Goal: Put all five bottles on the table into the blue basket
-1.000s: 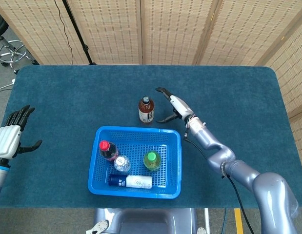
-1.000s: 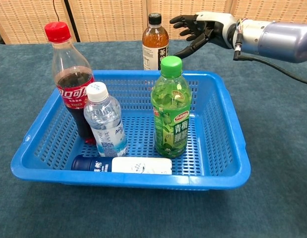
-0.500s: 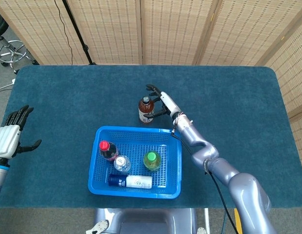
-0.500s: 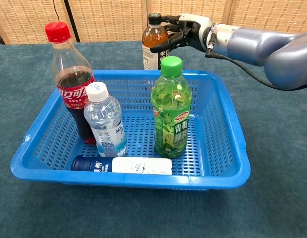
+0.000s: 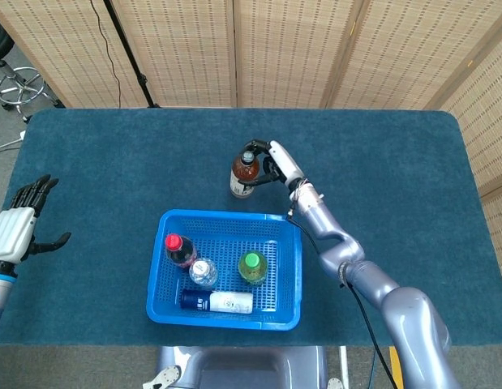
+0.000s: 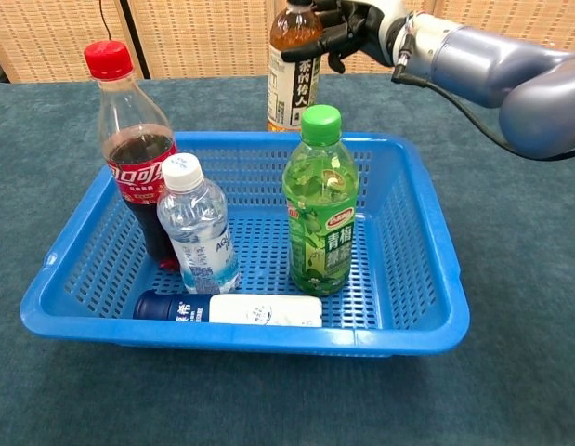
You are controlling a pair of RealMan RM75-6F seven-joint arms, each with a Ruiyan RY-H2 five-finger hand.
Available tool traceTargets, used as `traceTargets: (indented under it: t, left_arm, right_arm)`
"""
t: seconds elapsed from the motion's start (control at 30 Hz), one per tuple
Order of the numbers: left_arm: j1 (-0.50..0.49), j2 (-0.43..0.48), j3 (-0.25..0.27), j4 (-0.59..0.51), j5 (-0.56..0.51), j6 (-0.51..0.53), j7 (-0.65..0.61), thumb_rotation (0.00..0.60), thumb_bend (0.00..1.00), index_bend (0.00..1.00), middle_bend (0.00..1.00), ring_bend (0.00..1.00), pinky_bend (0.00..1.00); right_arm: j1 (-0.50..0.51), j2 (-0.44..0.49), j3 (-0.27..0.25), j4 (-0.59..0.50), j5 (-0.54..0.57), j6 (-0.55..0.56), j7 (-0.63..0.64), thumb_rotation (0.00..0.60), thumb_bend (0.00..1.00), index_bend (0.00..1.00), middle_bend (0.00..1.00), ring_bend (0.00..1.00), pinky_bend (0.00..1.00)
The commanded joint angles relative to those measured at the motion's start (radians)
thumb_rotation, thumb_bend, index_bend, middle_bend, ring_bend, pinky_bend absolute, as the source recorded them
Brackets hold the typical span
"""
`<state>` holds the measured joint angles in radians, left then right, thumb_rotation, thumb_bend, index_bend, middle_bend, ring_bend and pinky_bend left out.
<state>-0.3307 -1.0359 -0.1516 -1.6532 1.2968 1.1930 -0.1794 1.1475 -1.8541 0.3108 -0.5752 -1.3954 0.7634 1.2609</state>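
Note:
My right hand (image 5: 269,161) (image 6: 354,22) grips the brown tea bottle (image 5: 245,175) (image 6: 293,68) by its upper part and holds it lifted, just behind the blue basket (image 5: 287,275) (image 6: 426,242). Inside the basket stand a cola bottle with a red cap (image 5: 179,249) (image 6: 135,158), a clear water bottle (image 5: 203,272) (image 6: 198,228) and a green tea bottle (image 5: 252,266) (image 6: 320,204). A white and navy bottle (image 5: 217,301) (image 6: 229,308) lies along the basket's front wall. At the far left my left hand (image 5: 17,223) hangs open above the table, holding nothing.
The table is covered in dark teal cloth (image 5: 396,186). Woven folding screens (image 5: 283,49) stand behind its far edge. A stool (image 5: 19,85) sits on the floor at the far left.
My right hand has closed around the brown tea bottle and raised it off the table. The left hand has stayed where it was.

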Motion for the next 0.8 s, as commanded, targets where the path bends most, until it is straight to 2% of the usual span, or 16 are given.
traceTargets:
  t: [0.03, 0.13, 0.2, 0.3, 0.53, 0.73, 0.8]
  left_arm:
    - [0.000, -0.001, 0.000, 0.000, 0.002, 0.001, 0.002, 0.600, 0.24, 0.00, 0.00, 0.00, 0.00]
    - [-0.001, -0.006, 0.000, 0.000, -0.003, 0.004, 0.019, 0.600, 0.24, 0.00, 0.00, 0.00, 0.00]
    - [-0.003, -0.009, 0.002, -0.006, -0.003, 0.001, 0.028, 0.600, 0.24, 0.00, 0.00, 0.00, 0.00]
    - [-0.002, -0.010, 0.005, -0.010, 0.002, 0.005, 0.036, 0.600, 0.24, 0.00, 0.00, 0.00, 0.00]
    - [0.000, -0.011, 0.008, -0.013, 0.010, 0.010, 0.041, 0.600, 0.24, 0.00, 0.00, 0.00, 0.00]
    - [-0.002, -0.012, 0.009, -0.014, 0.011, 0.007, 0.043, 0.600, 0.24, 0.00, 0.00, 0.00, 0.00]
    - [-0.001, -0.011, 0.009, -0.014, 0.009, 0.007, 0.041, 0.600, 0.24, 0.00, 0.00, 0.00, 0.00]
  right_arm:
    - [-0.067, 0.171, 0.014, -0.237, -0.017, 0.113, -0.045, 0.600, 0.40, 0.54, 0.57, 0.68, 0.77]
    - [-0.111, 0.288, 0.021, -0.423, -0.008, 0.137, -0.097, 0.600, 0.42, 0.54, 0.57, 0.68, 0.77]
    - [-0.150, 0.388, 0.025, -0.586, 0.005, 0.143, -0.144, 0.600, 0.42, 0.54, 0.57, 0.68, 0.77]
    - [-0.190, 0.498, 0.022, -0.757, 0.016, 0.133, -0.181, 0.600, 0.42, 0.54, 0.57, 0.68, 0.77]
    - [-0.226, 0.589, 0.004, -0.919, 0.012, 0.104, -0.184, 0.600, 0.42, 0.54, 0.57, 0.68, 0.77]
    - [-0.227, 0.591, -0.014, -0.961, -0.026, 0.098, -0.177, 0.600, 0.42, 0.54, 0.57, 0.68, 0.77]
    - [-0.219, 0.563, -0.042, -0.948, -0.047, 0.078, -0.184, 0.600, 0.42, 0.54, 0.57, 0.68, 0.77]
